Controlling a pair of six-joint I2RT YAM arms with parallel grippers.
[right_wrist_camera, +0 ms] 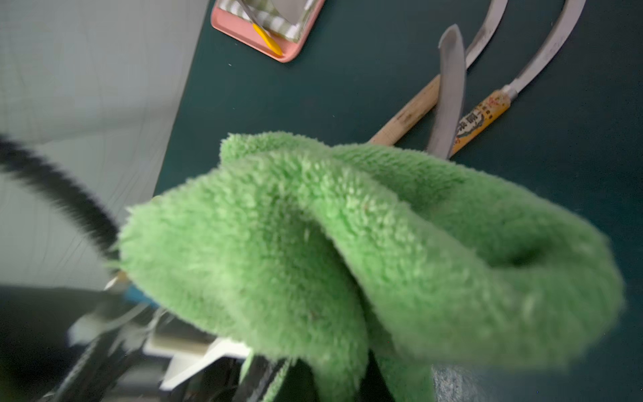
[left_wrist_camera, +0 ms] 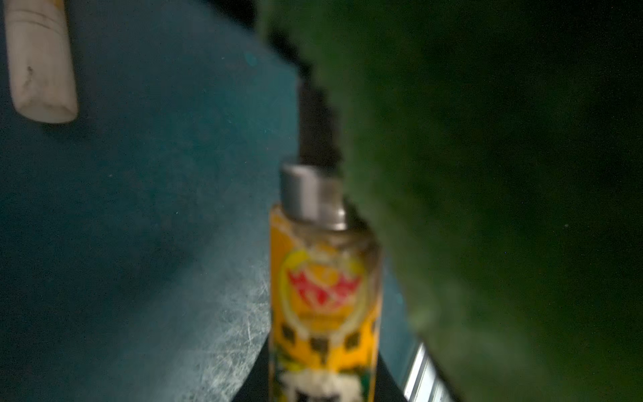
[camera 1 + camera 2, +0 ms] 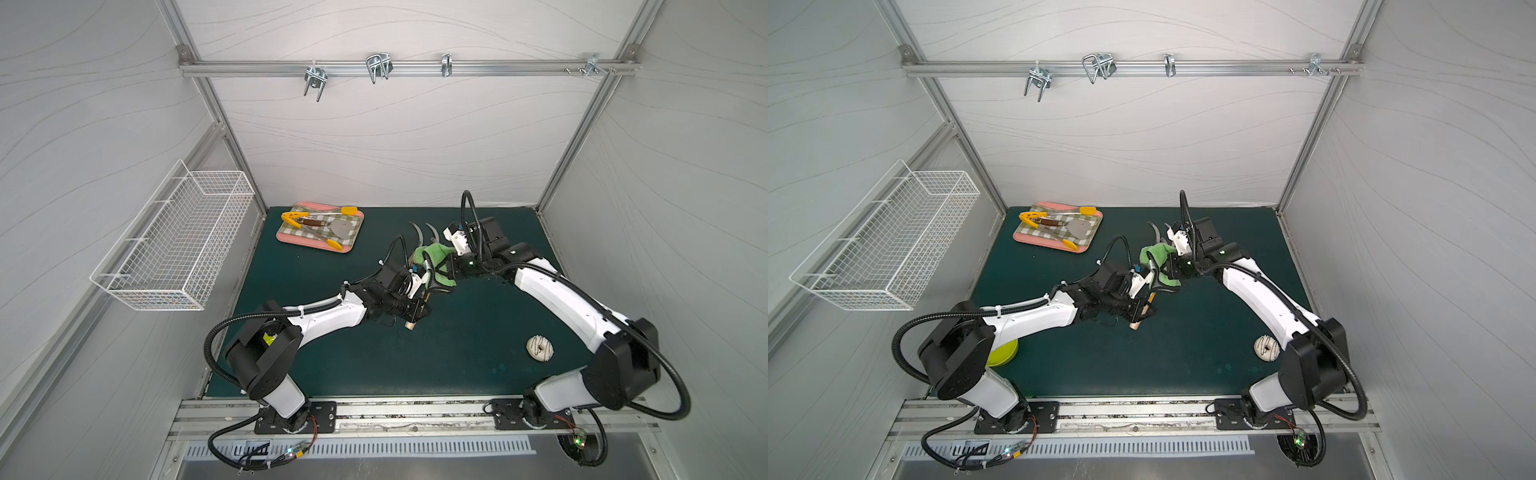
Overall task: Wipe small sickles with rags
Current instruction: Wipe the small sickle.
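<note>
One small sickle is held by its orange-labelled wooden handle [image 2: 323, 306] in my left gripper [image 3: 422, 309], which is shut on it; the handle's butt [image 3: 410, 325] sticks out towards the front. Its grey blade [image 1: 450, 90] runs up through the folded light-green rag [image 3: 436, 259] and pokes out beyond it. My right gripper [image 3: 451, 266] is shut on the rag, bunched around the blade in mid-air above the mat. Two more sickles lie on the mat just behind, one with a plain handle [image 1: 410, 111], one with an orange label [image 1: 483, 115]. Both top views show their blades [image 3: 1156, 232].
A pink tray [image 3: 311, 246] with yellow-tipped tongs and a spatula lies at the back left of the dark green mat. A white iced doughnut [image 3: 540, 348] lies at the front right. A yellow-green bowl [image 3: 1003, 353] sits under the left arm. A wire basket [image 3: 174, 245] hangs on the left wall.
</note>
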